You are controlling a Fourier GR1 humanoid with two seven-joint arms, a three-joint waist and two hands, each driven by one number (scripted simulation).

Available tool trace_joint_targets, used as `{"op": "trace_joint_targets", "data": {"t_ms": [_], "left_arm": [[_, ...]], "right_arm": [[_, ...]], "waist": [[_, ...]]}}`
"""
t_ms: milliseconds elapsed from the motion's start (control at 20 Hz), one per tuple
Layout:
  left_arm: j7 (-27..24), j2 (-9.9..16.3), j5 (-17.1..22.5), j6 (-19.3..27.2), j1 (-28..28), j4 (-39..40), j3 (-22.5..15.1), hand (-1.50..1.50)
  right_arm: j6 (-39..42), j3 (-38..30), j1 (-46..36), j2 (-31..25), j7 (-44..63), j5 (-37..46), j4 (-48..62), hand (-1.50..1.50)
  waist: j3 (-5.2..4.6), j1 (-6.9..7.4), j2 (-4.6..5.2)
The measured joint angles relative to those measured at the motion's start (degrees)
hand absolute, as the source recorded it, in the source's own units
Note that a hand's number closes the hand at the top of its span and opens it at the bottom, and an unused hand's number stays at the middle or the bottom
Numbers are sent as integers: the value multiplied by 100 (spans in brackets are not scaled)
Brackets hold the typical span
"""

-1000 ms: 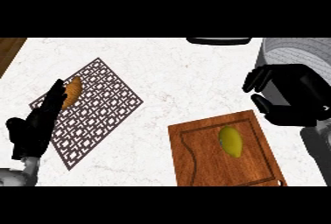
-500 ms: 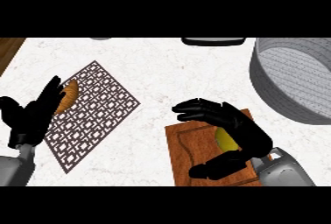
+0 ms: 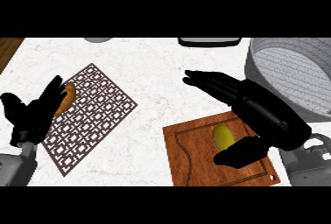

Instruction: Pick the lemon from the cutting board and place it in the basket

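Your right hand [image 3: 268, 114] hangs open over the lemon [image 3: 223, 136], fingers spread, thumb low beside it. You are at the grab step: next, I think, curl round the smooth yellow lemon, lift it off the brown wooden cutting board [image 3: 194, 157], and carry it far right to the round grey basket [image 3: 291, 74]. Your left hand [image 3: 32, 116] rests open at the left.
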Motion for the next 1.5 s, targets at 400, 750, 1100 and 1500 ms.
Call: {"op": "trace_joint_targets", "data": {"t_ms": [400, 750, 1100, 1500], "left_arm": [[-16, -25, -20, -134, -106, 122, 85, 0], [-154, -156, -130, -204, -78, 252, 165, 0], [-108, -236, -247, -310, -74, 245, 301, 0], [-45, -407, -431, -397, -179, 292, 409, 0]], "right_arm": [[1617, -748, -1334, -923, 1851, -675, 301, -150], [2949, -1312, -1517, -1470, 2444, -2253, 613, -150], [3300, -2214, -850, -1850, 2226, -3254, 515, -150], [3418, -2830, 613, -1232, 1058, -2263, -54, -150]], "waist": [[10, 82, 35], [20, 78, 45], [29, 76, 53], [35, 89, 68]]}}
